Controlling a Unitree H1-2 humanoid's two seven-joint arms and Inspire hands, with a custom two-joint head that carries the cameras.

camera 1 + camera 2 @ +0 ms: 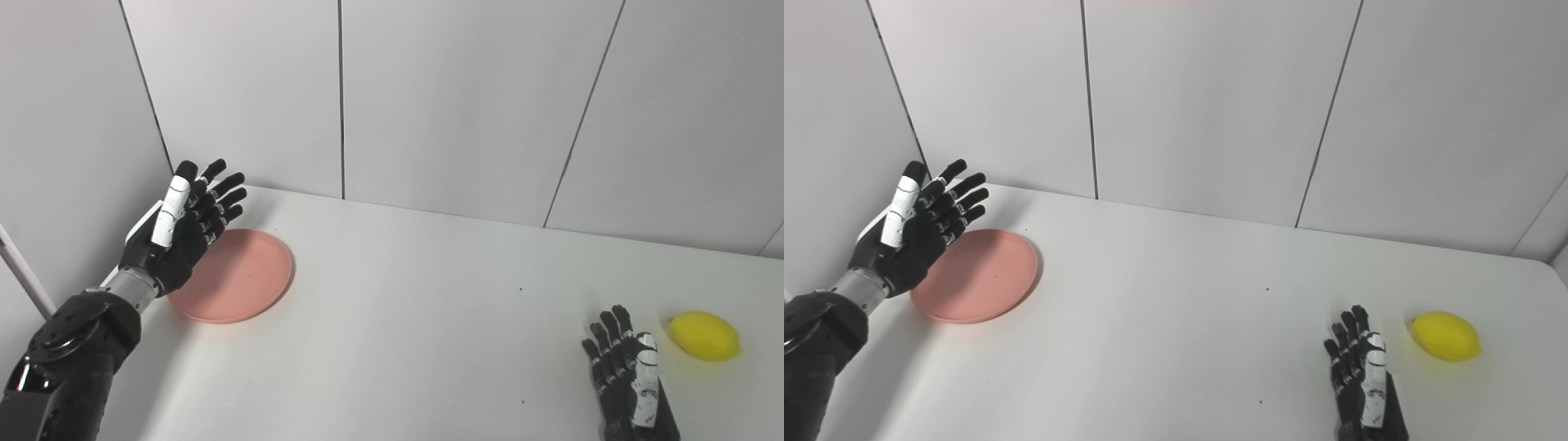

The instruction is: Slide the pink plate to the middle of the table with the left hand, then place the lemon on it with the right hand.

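A white table [429, 318] is seen against a panelled grey wall [459, 92], with everything on it set well apart. At the far left of the table, near the corner of the wall, the pink plate [245, 275] lies flat, well short of the middle. The left hand [184, 229] is held over the plate's left edge, palm turned toward the middle of the table, its fingers spread and slightly curled, nothing gripped; whether it touches the rim cannot be told. At the near right, the right hand [625, 373] is rested low by the table with fingers extended and apart, nothing held. The lemon [704, 335] lies just beside it, to its right, untouched.

The first step is judged to be in hand: the plate has not yet been slid, and the left hand is still above its left part, not yet behind its outer edge for a push. For the next move, the hand would need to be lowered against the rim and the plate pushed rightward, flat along the table, to the bare middle. Only then would the lemon be taken up.
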